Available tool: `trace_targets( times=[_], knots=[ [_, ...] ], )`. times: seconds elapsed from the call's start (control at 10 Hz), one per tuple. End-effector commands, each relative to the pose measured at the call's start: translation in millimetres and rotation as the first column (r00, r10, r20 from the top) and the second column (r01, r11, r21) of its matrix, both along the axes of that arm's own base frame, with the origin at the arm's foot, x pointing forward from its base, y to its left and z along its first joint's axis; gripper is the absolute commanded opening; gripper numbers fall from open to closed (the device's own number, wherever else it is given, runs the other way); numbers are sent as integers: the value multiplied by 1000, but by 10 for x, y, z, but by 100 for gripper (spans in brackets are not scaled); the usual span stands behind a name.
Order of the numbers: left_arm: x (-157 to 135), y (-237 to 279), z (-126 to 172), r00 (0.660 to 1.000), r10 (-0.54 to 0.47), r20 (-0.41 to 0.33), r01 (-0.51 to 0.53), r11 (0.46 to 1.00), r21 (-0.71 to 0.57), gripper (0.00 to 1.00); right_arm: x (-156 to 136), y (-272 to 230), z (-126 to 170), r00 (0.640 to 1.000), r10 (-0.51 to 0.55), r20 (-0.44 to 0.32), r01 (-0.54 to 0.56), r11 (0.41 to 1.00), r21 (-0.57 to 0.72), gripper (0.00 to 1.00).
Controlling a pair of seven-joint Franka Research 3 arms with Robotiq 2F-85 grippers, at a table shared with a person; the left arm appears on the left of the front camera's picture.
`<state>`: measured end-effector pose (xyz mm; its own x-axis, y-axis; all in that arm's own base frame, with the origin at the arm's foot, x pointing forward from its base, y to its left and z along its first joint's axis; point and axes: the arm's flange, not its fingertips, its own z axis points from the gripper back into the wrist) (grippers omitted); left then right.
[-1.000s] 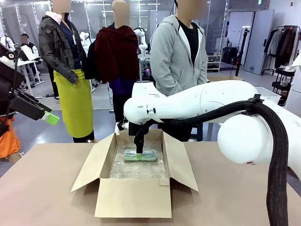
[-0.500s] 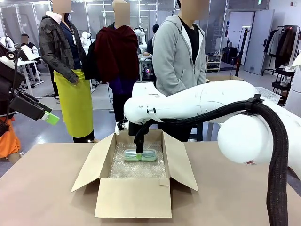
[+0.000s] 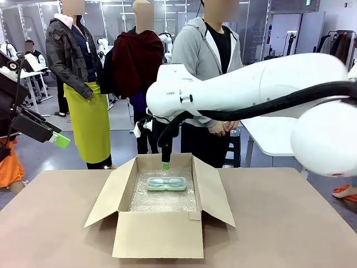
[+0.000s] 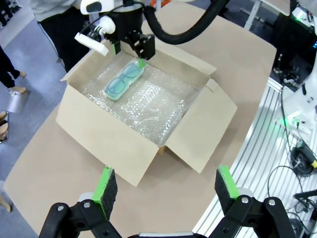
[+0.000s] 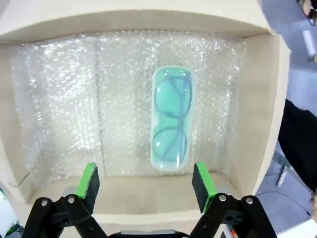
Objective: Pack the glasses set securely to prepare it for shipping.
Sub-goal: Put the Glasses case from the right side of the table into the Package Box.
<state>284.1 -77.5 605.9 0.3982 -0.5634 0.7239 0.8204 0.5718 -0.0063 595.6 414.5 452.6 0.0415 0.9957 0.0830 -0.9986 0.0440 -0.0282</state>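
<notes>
The mint green glasses case (image 3: 166,183) lies flat on the bubble wrap toward the far side of the open cardboard box (image 3: 159,233), with glasses visible inside it (image 5: 171,124). My right gripper (image 5: 146,181) hangs open just above the case with nothing between its fingers; from the front its green tip (image 3: 165,165) is level with the box's far rim. My left gripper (image 4: 166,186) is open and empty, held high off the table's left side, looking down on the box (image 4: 109,141). The clear pinkish case is out of view.
The box's flaps (image 3: 216,195) stand spread to both sides and the front. A person in a grey hoodie (image 3: 203,61) stands behind the far table edge with hands clasped. Bare brown tabletop (image 3: 290,223) surrounds the box.
My right gripper has let go of the mint green case and risen out of the box; the arm now sits higher. The case stays on the bubble wrap.
</notes>
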Motion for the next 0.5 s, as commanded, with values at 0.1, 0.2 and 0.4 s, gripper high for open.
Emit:
trace_targets(
  times=[0.1, 0.2, 0.4],
  knots=[
    [-6, 7, 6, 1000, -4, 3, 4, 1000, -2, 100, -331, -323, 21, 992, -120, 26, 120, 993, 12, 95],
    [-6, 7, 6, 1000, -4, 3, 4, 1000, -2, 100, -352, -643, 110, 978, -209, 9, 207, 973, 98, 95],
    [-6, 7, 6, 1000, -4, 3, 4, 1000, -2, 100, -705, -1358, 339, 933, -352, 73, 332, 923, 196, 95]
  ],
)
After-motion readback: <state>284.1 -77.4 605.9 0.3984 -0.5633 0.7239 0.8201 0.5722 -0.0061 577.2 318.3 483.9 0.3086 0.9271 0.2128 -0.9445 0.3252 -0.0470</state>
